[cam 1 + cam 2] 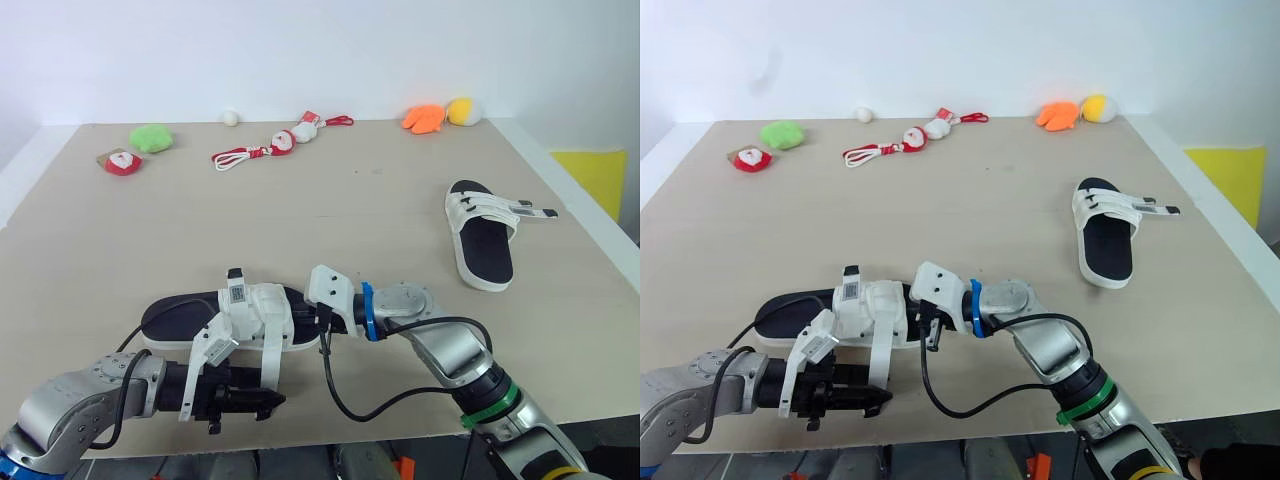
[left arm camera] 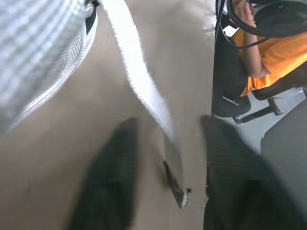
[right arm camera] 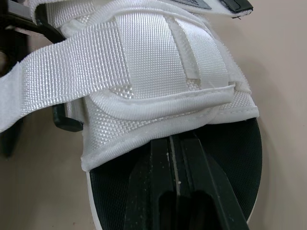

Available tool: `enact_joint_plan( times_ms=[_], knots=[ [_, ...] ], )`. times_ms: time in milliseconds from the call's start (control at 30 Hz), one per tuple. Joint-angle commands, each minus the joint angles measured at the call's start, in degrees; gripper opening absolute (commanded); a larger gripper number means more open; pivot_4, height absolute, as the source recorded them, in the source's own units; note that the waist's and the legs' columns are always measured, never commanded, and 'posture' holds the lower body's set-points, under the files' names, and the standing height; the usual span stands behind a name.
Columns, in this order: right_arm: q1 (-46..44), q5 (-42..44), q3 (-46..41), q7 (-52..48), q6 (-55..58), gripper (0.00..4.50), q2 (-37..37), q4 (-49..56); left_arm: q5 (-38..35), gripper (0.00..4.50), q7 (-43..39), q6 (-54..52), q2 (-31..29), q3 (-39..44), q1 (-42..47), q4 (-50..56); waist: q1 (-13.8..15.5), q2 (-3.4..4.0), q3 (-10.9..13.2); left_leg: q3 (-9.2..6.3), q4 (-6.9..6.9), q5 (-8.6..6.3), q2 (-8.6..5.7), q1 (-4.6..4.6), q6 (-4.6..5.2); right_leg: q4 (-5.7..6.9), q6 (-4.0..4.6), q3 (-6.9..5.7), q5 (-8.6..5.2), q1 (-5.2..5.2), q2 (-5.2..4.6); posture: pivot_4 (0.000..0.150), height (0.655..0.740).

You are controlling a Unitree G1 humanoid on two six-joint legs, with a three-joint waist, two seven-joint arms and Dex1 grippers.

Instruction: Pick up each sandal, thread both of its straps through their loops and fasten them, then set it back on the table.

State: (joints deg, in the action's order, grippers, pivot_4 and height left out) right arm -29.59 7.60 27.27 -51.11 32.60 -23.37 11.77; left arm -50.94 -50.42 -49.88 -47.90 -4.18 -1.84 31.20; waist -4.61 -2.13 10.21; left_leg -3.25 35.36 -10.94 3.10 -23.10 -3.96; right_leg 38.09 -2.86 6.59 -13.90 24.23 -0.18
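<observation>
- Your left fingers (image 2: 111,182) stand wide apart and hold nothing. The free end of the loose strap (image 2: 144,81) lies in the gap between them and seems to touch neither.
- That strap slants in from the near sandal (image 1: 180,318), which lies on the bench (image 1: 350,200) just beside these fingers, its long axis roughly parallel to them.
- By my judgement, closing here pinches the strap near its tip, across its width. Of the two arms, the left is the nearer to it.
- Your right fingers (image 3: 151,191) are pressed together with nothing between them. Their tips rest on the black footbed, just under the edge of the white upper, and seem to pin the sandal down.
- The second sandal (image 1: 482,245) lies well apart, out beyond your right fingers.
</observation>
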Motion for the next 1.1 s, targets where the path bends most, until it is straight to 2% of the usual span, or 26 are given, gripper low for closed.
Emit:
enact_joint_plan(
  times_ms=[33, 133, 233, 367, 600, 833, 1100],
  knots=[
    [1.46, -1.44, 1.84, 0.48, 1.81, 0.00, -0.25, -1.49, 0.39, 0.04, -0.85, 1.37, 0.78, 0.50, 0.22, 1.39, 0.00, 0.00, 0.00, 0.00, 0.00, 0.00, 0.00, 0.00, 0.00, 0.00, 0.00, 0.00, 0.00, 0.00, 0.00, 0.150, 0.7400],
    [1.43, -1.42, 1.84, 0.55, 1.79, 0.00, -0.15, -1.53, -0.92, 0.04, -1.28, 1.11, 1.50, 1.46, 0.80, 1.09, 0.00, 0.00, 0.00, 0.00, 0.00, 0.00, 0.00, 0.00, 0.00, 0.00, 0.00, 0.00, 0.00, 0.00, 0.00, 0.150, 0.7400],
    [1.32, -1.40, 1.81, 0.56, 1.78, 0.00, -0.06, -1.65, -6.20, 0.04, -1.04, -0.89, 2.39, 4.20, 2.70, 1.23, 0.00, 0.00, 0.00, -0.01, 0.00, 0.00, 0.00, 0.00, 0.00, 0.00, 0.00, 0.00, 0.00, 0.00, 0.00, 0.150, 0.7400],
    [1.23, -1.43, 1.89, 0.57, 1.77, 0.00, 0.11, -1.74, -15.86, 0.04, 2.78, -3.63, 4.48, 8.96, 7.30, 0.55, 0.01, 0.00, 0.01, -0.01, 0.01, 0.00, 0.00, -0.02, 0.00, 0.00, 0.00, -0.01, 0.00, 0.00, 0.00, 0.150, 0.7400],
    [1.07, -1.57, 1.98, 0.61, 1.53, 0.00, 0.30, -2.08, -23.00, 0.04, 9.56, -6.35, 5.86, 12.10, 14.30, -2.29, 0.03, -0.04, 0.00, -0.04, 0.02, 0.00, -0.06, -0.10, 0.00, -0.03, -0.02, 0.02, 0.00, -0.03, -0.01, 0.150, 0.7400],
    [1.15, -1.55, 2.00, 0.82, 1.72, 0.00, 0.41, -1.92, -22.46, 0.04, 10.01, -7.99, 3.55, 12.20, 18.38, -3.39, 0.02, -0.04, 0.00, -0.08, 0.00, 0.00, -0.05, -0.10, 0.00, -0.03, -0.04, 0.02, 0.00, -0.03, 0.03, 0.150, 0.7400],
    [1.06, -1.77, 2.27, 1.29, 1.31, 0.00, 0.91, -2.52, -11.07, 0.04, 0.13, -7.15, 0.06, 6.47, 27.32, -16.78, -0.10, -0.03, 0.01, -0.07, 0.01, 0.00, -0.07, -0.09, 0.00, -0.03, -0.07, 0.02, 0.02, -0.02, 0.04, 0.150, 0.7400]
  ],
)
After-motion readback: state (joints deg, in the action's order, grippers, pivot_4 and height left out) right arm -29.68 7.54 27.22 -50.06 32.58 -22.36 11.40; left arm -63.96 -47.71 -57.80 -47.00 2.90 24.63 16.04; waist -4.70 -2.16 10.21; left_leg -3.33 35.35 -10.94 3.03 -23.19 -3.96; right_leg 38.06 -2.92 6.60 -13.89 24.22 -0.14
